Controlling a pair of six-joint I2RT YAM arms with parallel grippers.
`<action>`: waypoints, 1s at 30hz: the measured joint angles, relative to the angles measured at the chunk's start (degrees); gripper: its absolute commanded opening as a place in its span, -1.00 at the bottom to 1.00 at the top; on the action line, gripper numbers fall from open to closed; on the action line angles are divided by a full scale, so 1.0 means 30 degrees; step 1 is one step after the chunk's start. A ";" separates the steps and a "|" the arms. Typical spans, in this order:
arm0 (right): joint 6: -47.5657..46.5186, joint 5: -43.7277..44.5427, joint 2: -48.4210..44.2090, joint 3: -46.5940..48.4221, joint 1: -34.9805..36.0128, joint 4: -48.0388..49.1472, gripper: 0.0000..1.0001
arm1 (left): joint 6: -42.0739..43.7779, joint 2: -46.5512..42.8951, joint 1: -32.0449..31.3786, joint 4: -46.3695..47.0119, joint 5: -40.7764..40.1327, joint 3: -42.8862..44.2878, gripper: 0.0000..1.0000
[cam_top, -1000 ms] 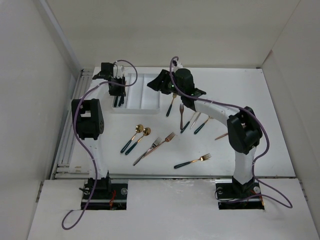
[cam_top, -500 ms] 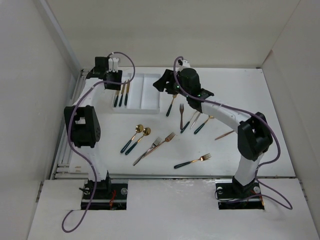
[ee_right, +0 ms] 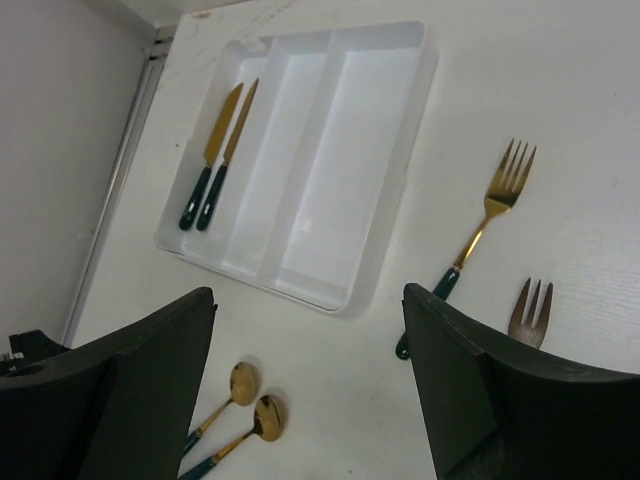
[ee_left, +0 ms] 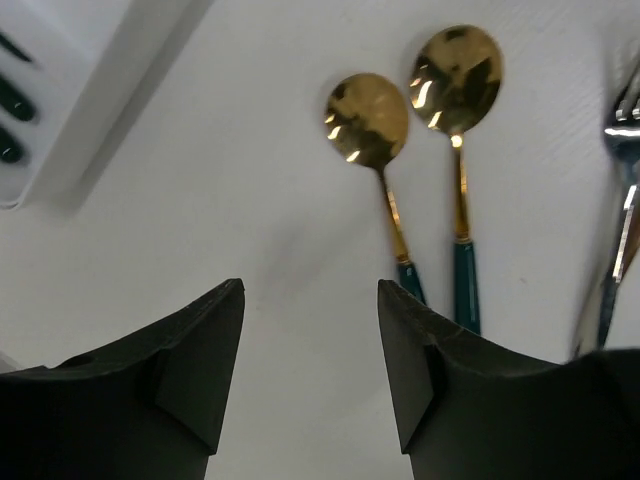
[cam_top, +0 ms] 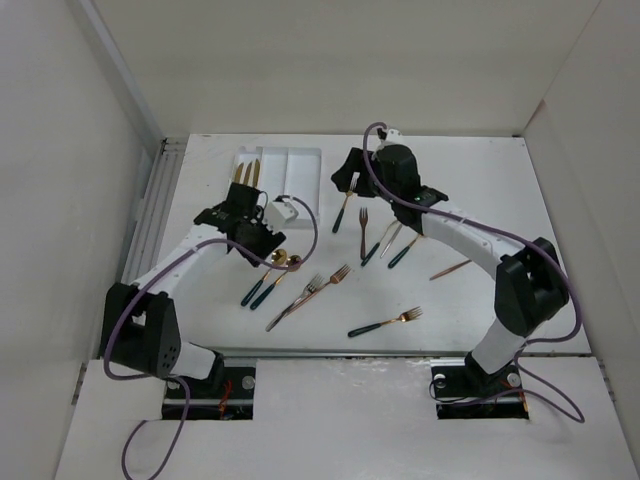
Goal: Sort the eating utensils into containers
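Lying side by side in the leftmost compartment of the shallow white rectangular plastic tray (ee_right: 395,180), two gold-bladed knives with dark green handles (ee_right: 222,125) are seen from the right wrist. The tray is set at the far left of the white table (cam_top: 500,200).

The left gripper (ee_left: 310,300) is held close above the table, just off the tray's near corner, with its jaws spread apart and nothing between them. Just ahead of its fingertips, two gold round-bowled spoons with dark green handles (ee_left: 367,118) are laid parallel and close together. A silver utensil (ee_left: 625,200) is cut off by the right edge of that view.

The right gripper (ee_right: 308,295) is held higher, near the tray's right side, its jaws likewise parted and empty. A gold fork with a dark green handle (ee_right: 490,205) is laid just beside the tray's right wall, and a second fork head (ee_right: 528,310) is seen near it. Further utensils are scattered over the middle of the table, among them a crossed pair (cam_top: 312,290) and a lone gold fork (cam_top: 385,322).
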 measured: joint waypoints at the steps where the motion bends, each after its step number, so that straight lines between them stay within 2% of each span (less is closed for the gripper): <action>1: 0.0000 -0.0007 0.0000 -0.0233 -0.0015 -0.0058 0.62 | -0.0226 0.0262 -0.0430 -0.0364 0.0153 -0.0058 0.06; 7: 0.1253 -0.0801 -0.0138 -0.2011 -0.1071 -0.0459 0.56 | -0.2171 0.2259 -0.1974 0.0029 0.0160 0.3184 -0.03; 13: 0.1916 -0.0510 -0.1479 -0.3184 -0.2259 -0.1647 0.56 | -0.3264 0.3978 -0.3220 0.0488 0.0000 0.5085 0.07; 17: 0.1909 0.0058 -0.2688 -0.3177 -0.2994 -0.2361 0.56 | -0.4685 0.7774 -0.4852 0.0940 0.0736 0.9355 0.07; 22: 0.1705 0.0699 -0.4218 -0.3526 -0.4357 -0.3016 0.56 | -0.6914 1.3231 -0.5217 0.1872 0.1297 1.4950 0.07; 30: 0.1239 0.1683 -0.7009 -0.4167 -0.4612 -0.4896 0.56 | -0.8845 1.7923 -0.5136 0.2397 -0.0124 1.8979 0.10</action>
